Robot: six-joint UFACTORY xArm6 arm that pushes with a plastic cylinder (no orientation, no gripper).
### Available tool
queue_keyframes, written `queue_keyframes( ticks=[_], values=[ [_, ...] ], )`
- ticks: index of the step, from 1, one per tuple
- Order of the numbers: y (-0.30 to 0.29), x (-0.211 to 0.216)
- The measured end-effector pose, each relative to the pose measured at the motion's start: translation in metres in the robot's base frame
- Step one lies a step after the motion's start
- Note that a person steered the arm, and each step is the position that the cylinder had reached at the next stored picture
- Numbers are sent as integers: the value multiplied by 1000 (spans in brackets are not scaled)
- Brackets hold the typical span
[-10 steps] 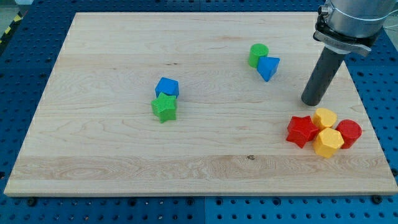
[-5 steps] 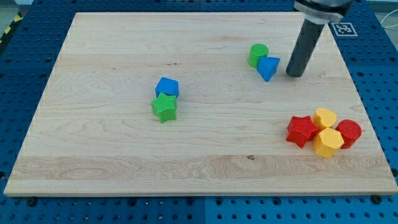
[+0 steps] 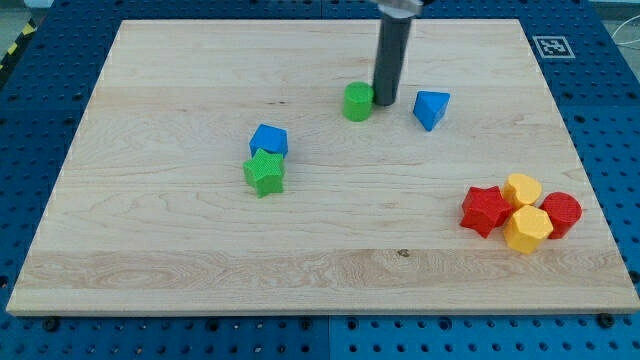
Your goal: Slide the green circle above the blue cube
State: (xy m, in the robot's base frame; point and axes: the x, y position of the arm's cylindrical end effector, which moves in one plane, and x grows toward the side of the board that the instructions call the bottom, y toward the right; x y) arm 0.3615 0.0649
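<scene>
The green circle (image 3: 357,101) sits on the wooden board, up and to the right of the blue cube (image 3: 268,140). My tip (image 3: 384,103) touches the green circle's right side. A blue triangle (image 3: 431,108) lies to the right of my tip, apart from it. A green star (image 3: 264,172) touches the blue cube from below.
A cluster of a red star (image 3: 485,210), two yellow blocks (image 3: 522,189) (image 3: 527,229) and a red cylinder (image 3: 561,214) lies at the view's right. The board's right edge (image 3: 575,150) is near them.
My tip moved left past the blue triangle and pushed the green circle leftward, away from the triangle it had been touching. The triangle and other blocks stayed put.
</scene>
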Motion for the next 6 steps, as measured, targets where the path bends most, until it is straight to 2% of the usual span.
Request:
queue_keyframes(
  ticks=[3, 5, 6],
  values=[
    [-94, 14],
    [-132, -21],
    [-142, -7]
  ],
)
